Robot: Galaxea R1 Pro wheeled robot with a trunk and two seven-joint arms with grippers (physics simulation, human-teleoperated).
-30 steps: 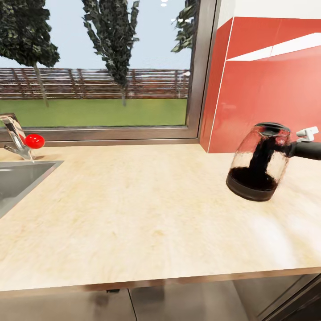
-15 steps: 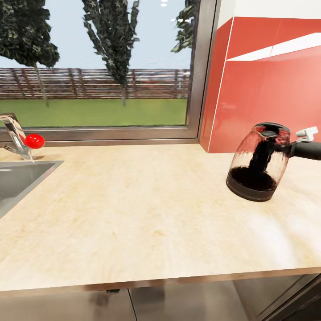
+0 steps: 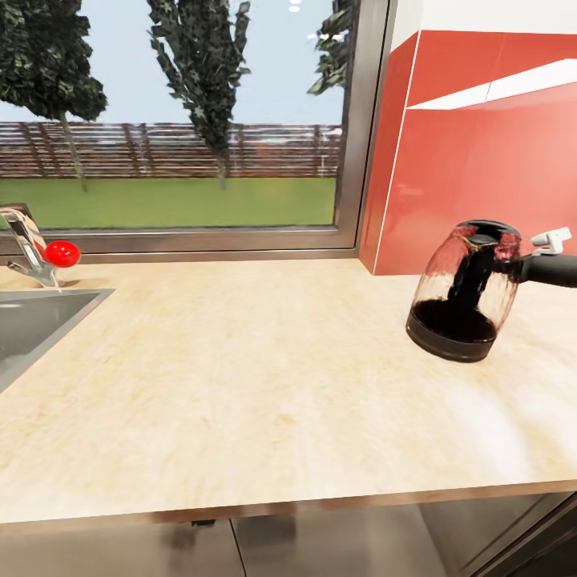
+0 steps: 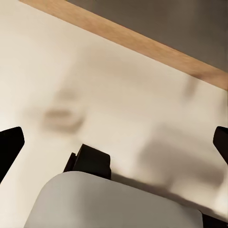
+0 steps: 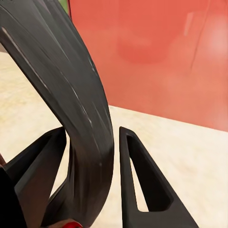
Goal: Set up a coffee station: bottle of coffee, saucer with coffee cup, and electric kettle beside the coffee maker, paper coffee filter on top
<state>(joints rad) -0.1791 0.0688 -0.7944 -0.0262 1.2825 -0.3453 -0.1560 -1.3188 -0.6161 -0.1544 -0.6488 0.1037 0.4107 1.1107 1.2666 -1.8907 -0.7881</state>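
The electric kettle (image 3: 461, 292), rounded clear glass with a black base and lid, is upright at the right of the light wood-grain kitchen countertop (image 3: 240, 361). Its black handle (image 3: 553, 270) runs off the right edge of the head view. In the right wrist view my right gripper (image 5: 92, 137) is open around that curved black handle (image 5: 71, 95), one finger on each side. I cannot tell whether the kettle's base touches the worktop. My left gripper (image 4: 115, 142) hangs open over bare countertop (image 4: 118, 85) close to its wooden edge, with nothing between its fingers.
A steel sink (image 3: 32, 320) is set into the counter at the left, with a tap and its red knob (image 3: 62, 253). A large window (image 3: 176, 120) runs along the back. A red wall panel (image 3: 481, 160) rises behind the kettle. Grey cabinet fronts (image 3: 320, 545) lie below.
Nothing differs.
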